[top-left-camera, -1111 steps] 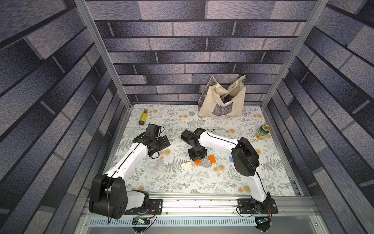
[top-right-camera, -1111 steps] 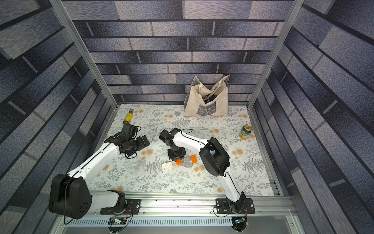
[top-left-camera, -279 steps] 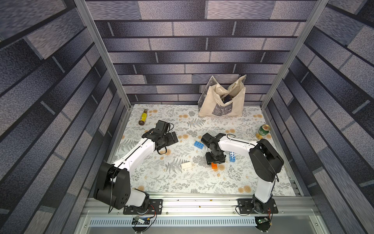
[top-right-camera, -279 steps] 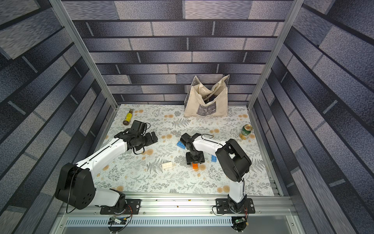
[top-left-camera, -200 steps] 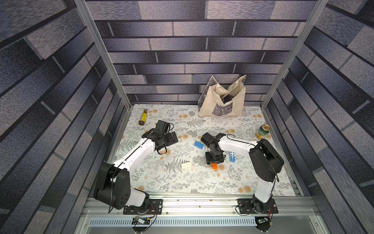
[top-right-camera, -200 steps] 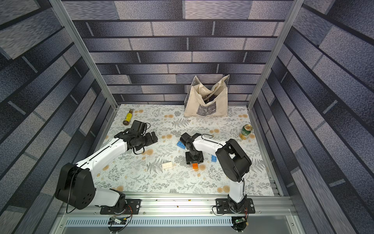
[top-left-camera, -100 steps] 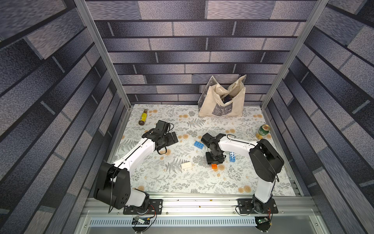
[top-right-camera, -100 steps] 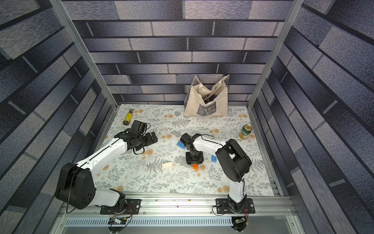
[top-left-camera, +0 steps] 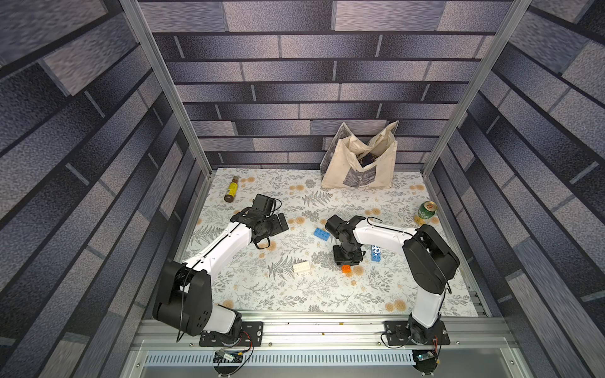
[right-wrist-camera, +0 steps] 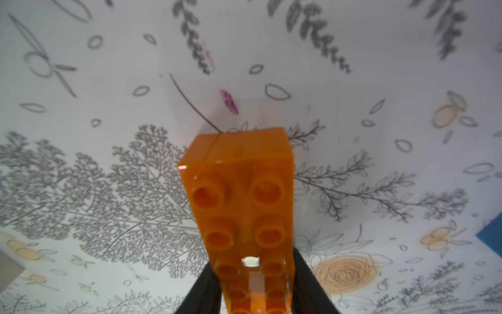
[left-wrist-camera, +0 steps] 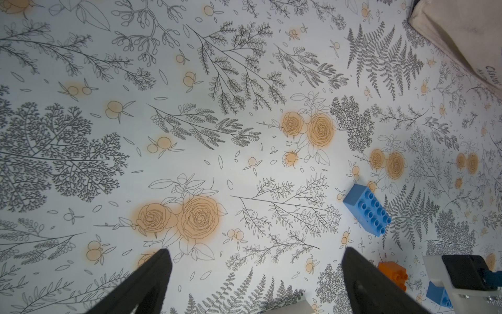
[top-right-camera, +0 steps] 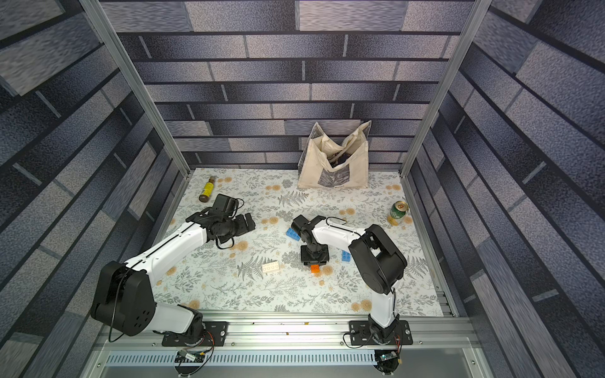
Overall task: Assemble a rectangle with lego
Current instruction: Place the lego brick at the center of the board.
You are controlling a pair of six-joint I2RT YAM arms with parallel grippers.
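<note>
My right gripper (top-left-camera: 347, 261) points down at the mat, part open around an orange lego (right-wrist-camera: 244, 195). In the right wrist view its black fingers (right-wrist-camera: 298, 271) stand at both long sides, and in both top views the brick's end (top-right-camera: 315, 268) pokes out below it. One blue lego (top-left-camera: 321, 233) lies just left of the right wrist, another blue lego (top-left-camera: 375, 253) to its right. A white lego (top-left-camera: 302, 267) lies left of the orange one. My left gripper (top-left-camera: 283, 222) hovers open and empty left of centre (left-wrist-camera: 256, 254). No finished lego rectangle is in view.
A cloth tote bag (top-left-camera: 360, 167) stands at the back. A green can (top-left-camera: 425, 212) sits by the right wall. A yellow bottle (top-left-camera: 231, 193) lies at the back left. Brick-patterned walls close in three sides, and a metal rail (top-left-camera: 311, 330) runs along the front.
The right gripper's fingers have stayed around the orange lego over the last second. Before that both arms shifted to the right, and the left gripper stays open.
</note>
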